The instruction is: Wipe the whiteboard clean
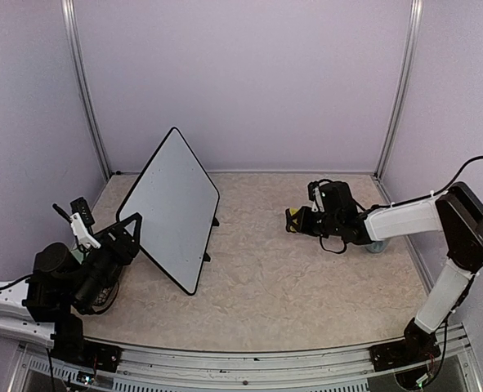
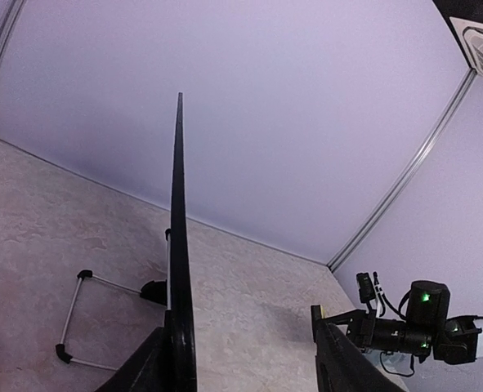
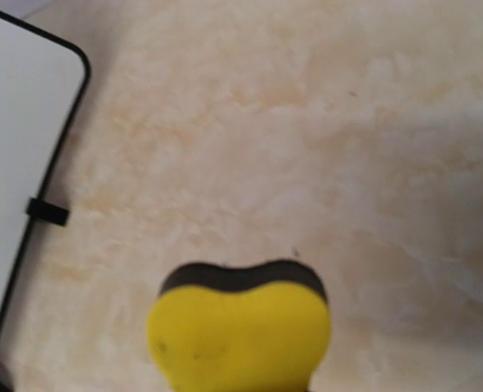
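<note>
We see the whiteboard point(image 1: 174, 208) standing tilted on the left, its face blank. The left gripper point(image 1: 131, 231) straddles its near edge, jaws apart. On the right, well apart from the board, the right gripper point(image 1: 297, 220) pinches a yellow sponge point(image 3: 239, 335).

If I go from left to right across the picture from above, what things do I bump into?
left gripper → whiteboard → yellow eraser → right arm
</note>
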